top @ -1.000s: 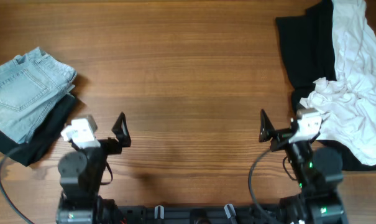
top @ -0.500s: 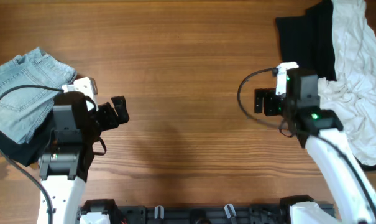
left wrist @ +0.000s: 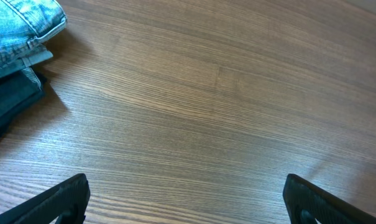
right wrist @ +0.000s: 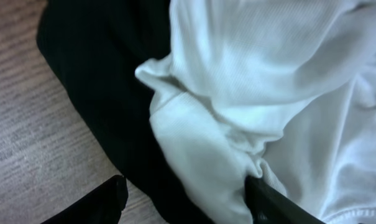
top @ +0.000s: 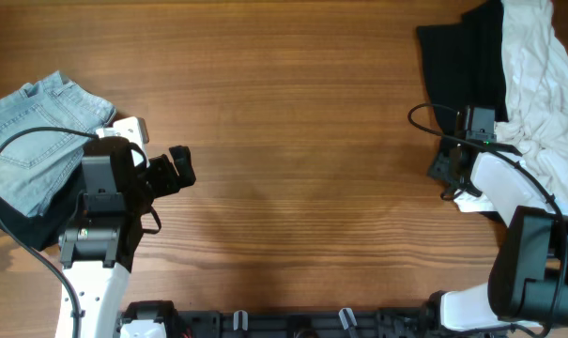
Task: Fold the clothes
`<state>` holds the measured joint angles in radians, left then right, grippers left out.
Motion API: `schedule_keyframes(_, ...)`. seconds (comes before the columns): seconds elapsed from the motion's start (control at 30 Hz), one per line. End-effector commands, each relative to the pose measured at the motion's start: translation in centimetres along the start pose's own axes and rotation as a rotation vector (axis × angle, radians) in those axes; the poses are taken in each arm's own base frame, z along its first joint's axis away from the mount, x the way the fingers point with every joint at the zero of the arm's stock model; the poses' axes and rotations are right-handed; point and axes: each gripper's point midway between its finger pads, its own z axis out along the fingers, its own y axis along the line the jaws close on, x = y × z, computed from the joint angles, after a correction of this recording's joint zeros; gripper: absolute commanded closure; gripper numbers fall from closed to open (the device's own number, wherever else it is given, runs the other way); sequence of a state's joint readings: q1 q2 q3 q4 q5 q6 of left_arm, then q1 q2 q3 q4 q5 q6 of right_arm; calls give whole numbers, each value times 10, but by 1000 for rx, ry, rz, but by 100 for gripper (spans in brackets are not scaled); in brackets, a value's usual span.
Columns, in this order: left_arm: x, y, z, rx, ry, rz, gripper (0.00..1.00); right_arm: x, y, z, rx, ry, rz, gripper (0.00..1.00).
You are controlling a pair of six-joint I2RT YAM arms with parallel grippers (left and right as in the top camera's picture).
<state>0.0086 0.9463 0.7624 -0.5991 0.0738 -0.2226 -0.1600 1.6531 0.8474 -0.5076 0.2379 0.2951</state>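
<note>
A crumpled white garment [top: 546, 103] lies over a black garment [top: 462, 56] at the table's right edge. My right gripper [top: 445, 171] is open at the pile's left rim. In the right wrist view its fingers [right wrist: 188, 208] straddle a fold of the white garment [right wrist: 256, 74] and the black garment's [right wrist: 107, 81] edge. Folded blue jeans [top: 30, 141] rest on a dark folded garment [top: 53, 221] at the far left. My left gripper [top: 180, 167] is open and empty over bare wood, right of the jeans; its fingers [left wrist: 188, 205] are spread wide.
The wooden table [top: 284, 113] stretches between the two piles. The jeans [left wrist: 20, 25] and the dark garment [left wrist: 7, 99] sit at the upper left of the left wrist view. The arm bases stand along the front edge.
Both arms have come up from the front edge. The right gripper then moved right and down onto the rim of the white and black pile. The left arm has held still lately.
</note>
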Motion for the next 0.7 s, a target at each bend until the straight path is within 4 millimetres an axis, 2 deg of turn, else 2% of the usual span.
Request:
schedule_keyframes(0.0,-7,-3,-3,10,-17,-4,0,-13,-7,-13,21,-45,8,32)
schedule_keyframes(0.1,-8,-3,-3,11,-17,-4,0,-22,-7,-33,-5,-100,23,28)
schedule_keyframes(0.23,-7,-3,-3,10,-17,-4,0,-31,-9,-48,-19,-154,37,28)
schedule_keyframes(0.3,-7,-3,-3,10,-17,-4,0,-32,-9,-48,-20,-157,39,29)
schedule_keyframes(0.43,-7,-3,-3,10,-17,-4,0,-20,-9,-35,-5,-107,27,33)
schedule_keyframes(0.47,-7,-3,-3,10,-17,-4,0,-16,-9,-31,0,-92,23,35)
schedule_keyframes(0.53,-7,-3,-3,10,-17,-4,0,-8,-11,-23,12,-61,42,47)
schedule_keyframes(0.57,-7,-2,-3,10,-17,-4,0,-7,-12,-21,18,-57,48,56)
schedule_keyframes(0.67,-7,-3,-3,10,-17,-4,0,-9,-16,-22,41,-68,67,73)
